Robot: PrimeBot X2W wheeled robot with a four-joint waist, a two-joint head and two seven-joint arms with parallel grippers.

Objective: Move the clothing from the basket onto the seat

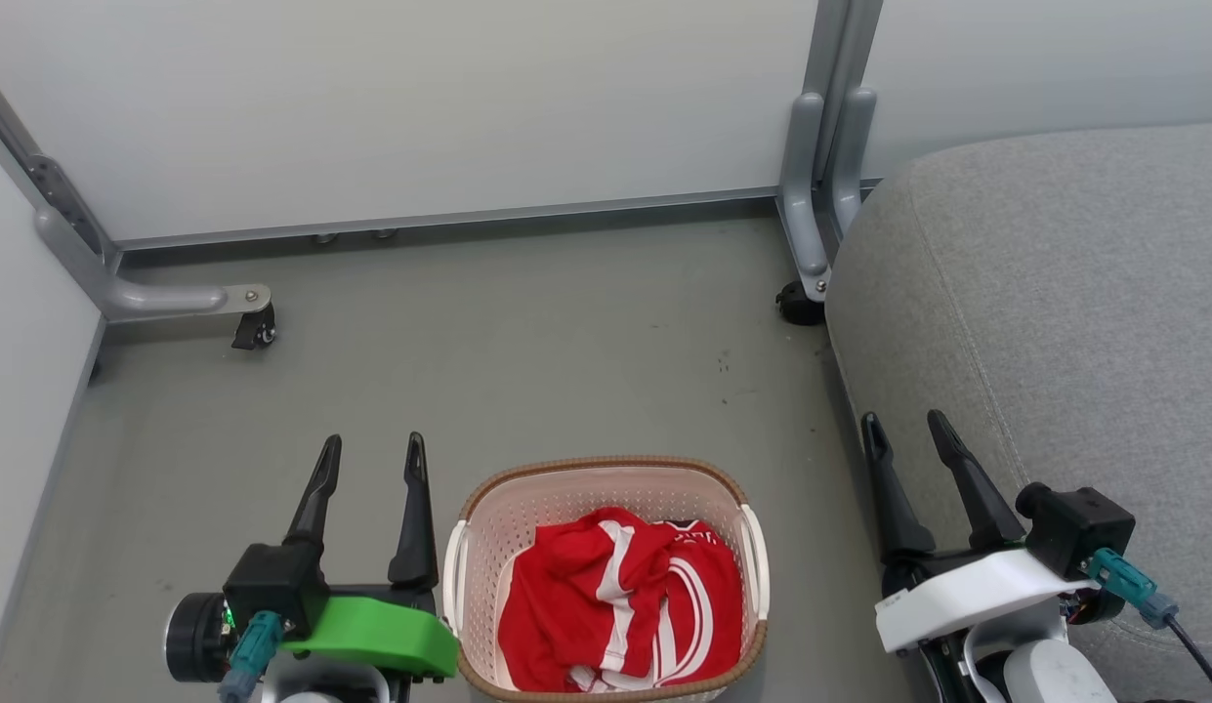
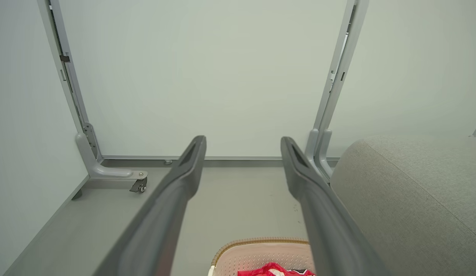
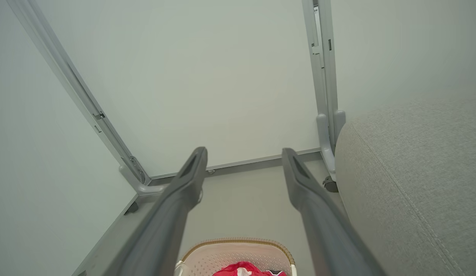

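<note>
Your clothing (image 1: 606, 586) lies heaped in the basket (image 1: 606, 461).
The left gripper (image 1: 373, 441) and right gripper (image 1: 902, 418) flank the basket, fingers parted, empty.

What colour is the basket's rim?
Brown, woven-look, around the cream perforated basket; clearest in the head view.

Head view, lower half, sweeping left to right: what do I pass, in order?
left gripper, open → basket with the clothing inside it → right gripper, open, standing in front of the left edge of the seat
</note>
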